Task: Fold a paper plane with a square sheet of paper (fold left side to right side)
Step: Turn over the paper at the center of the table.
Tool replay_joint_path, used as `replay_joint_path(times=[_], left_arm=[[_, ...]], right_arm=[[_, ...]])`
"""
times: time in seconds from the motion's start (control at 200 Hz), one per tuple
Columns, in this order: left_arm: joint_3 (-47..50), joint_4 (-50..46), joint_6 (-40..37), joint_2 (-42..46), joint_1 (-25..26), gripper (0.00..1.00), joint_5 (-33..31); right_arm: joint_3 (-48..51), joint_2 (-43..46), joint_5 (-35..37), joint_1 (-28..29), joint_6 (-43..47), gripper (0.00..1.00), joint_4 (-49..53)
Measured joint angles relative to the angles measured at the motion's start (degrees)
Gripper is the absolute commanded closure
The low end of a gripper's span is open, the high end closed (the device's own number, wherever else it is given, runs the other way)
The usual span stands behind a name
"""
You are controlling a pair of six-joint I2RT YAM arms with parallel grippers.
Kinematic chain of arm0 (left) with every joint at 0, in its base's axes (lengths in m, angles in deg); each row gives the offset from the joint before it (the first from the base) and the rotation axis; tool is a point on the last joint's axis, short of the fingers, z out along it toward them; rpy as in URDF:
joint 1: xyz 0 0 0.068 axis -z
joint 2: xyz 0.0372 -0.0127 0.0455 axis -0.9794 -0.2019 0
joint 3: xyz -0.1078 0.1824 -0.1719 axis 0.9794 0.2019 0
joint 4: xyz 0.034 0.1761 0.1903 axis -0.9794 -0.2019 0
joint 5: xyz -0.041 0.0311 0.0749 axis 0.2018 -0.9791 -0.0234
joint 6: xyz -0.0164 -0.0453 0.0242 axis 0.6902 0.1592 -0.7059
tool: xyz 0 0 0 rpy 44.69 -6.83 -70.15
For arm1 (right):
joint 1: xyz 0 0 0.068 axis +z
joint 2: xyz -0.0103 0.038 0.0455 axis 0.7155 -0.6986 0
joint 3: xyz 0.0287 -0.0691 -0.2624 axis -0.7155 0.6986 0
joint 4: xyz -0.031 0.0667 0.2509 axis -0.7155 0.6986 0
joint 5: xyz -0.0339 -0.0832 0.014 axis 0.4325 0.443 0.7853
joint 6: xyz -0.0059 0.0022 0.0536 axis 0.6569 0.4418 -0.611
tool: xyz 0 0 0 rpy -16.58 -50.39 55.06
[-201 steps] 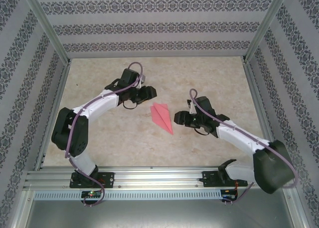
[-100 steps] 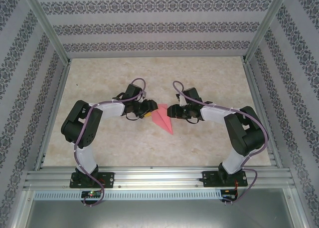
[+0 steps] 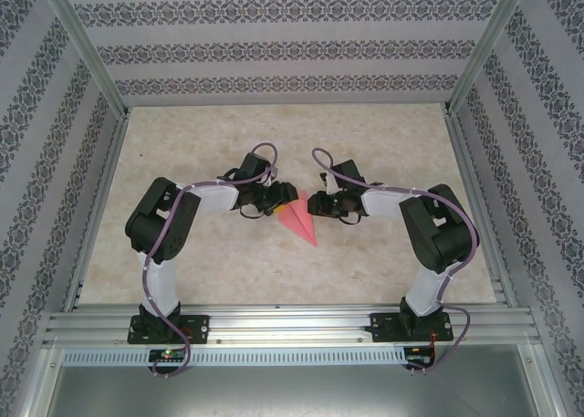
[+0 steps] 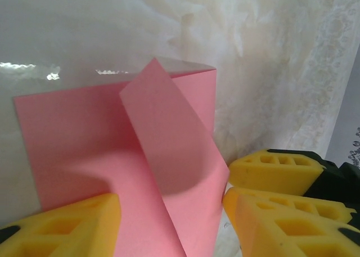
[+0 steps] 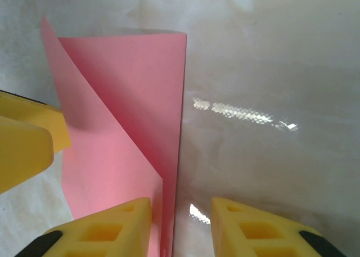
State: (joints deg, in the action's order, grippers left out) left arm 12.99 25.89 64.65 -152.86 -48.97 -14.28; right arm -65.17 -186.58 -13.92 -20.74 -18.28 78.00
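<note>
The salmon-pink sheet of paper (image 3: 299, 224) lies mid-table, folded into a slim shape whose point faces the near edge. My left gripper (image 3: 285, 198) reaches its upper end from the left and my right gripper (image 3: 310, 203) from the right, their tips almost meeting. In the left wrist view a raised flap of the paper (image 4: 169, 133) stands between the open left gripper (image 4: 171, 206), with a right-gripper finger (image 4: 275, 170) just beyond. In the right wrist view the paper (image 5: 124, 99) has its straight edge in the narrow gap of the open right gripper (image 5: 181, 203). A left-gripper finger (image 5: 28, 139) rests at its left.
The pale marbled table (image 3: 182, 143) is fenced by metal frame posts and patterned walls (image 3: 292, 52) on three sides. An aluminium rail (image 3: 292, 321) carrying both arm bases runs along the near edge. Bare table lies behind and in front of the paper.
Both arms have swung inward from either side and brought their grippers together at the paper's upper end. The right jaws have narrowed. The paper has stayed in place.
</note>
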Motion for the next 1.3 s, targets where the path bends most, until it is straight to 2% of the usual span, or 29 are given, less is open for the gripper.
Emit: replay_joint_path(times=[0.18, 0.395, 0.48, 0.595, 0.794, 0.874, 0.934, 1.129, 1.299], left_arm=[[-2.5, 0.1, 0.2, -2.1, 1.0, 0.54, 0.3], [-4.4, 0.2, 0.8, -3.2, 2.1, 0.77, 0.9], [-4.4, 0.3, 0.8, -3.2, 2.2, 0.85, 1.0], [-4.4, 0.4, 0.7, -3.1, 2.2, 0.93, 1.1], [-4.3, 0.2, -0.9, 1.9, 2.2, 0.95, 0.7], [-4.3, -0.3, -2.3, 7.1, 2.2, 0.95, -0.1], [-4.9, -0.9, -3.4, 11.5, 2.1, 0.95, -0.5], [-9.4, -1.5, -6.7, 22.2, 1.4, 0.93, -1.1], [-11.8, -1.5, -8.3, 26.7, 1.4, 0.92, -0.7]], right_arm=[[0.0, 0.0, 0.0, -0.1, 0.0, 0.67, 0.0], [0.1, 0.1, -0.4, -0.8, -0.3, 0.66, -0.2], [2.0, 1.8, -1.6, -2.2, -1.5, 0.62, -2.0], [7.0, 8.7, -4.2, -5.3, -4.2, 0.52, -4.7], [13.7, 22.8, -11.6, -10.5, -10.1, 0.28, -12.4], [15.6, 27.0, -14.4, -11.7, -12.2, 0.16, -15.1], [16.2, 29.4, -16.6, -12.0, -14.2, 0.02, -16.1], [16.3, 33.7, -25.2, -12.7, -18.4, 0.02, -21.4], [16.2, 34.9, -30.2, -12.5, -21.8, 0.02, -25.7]])
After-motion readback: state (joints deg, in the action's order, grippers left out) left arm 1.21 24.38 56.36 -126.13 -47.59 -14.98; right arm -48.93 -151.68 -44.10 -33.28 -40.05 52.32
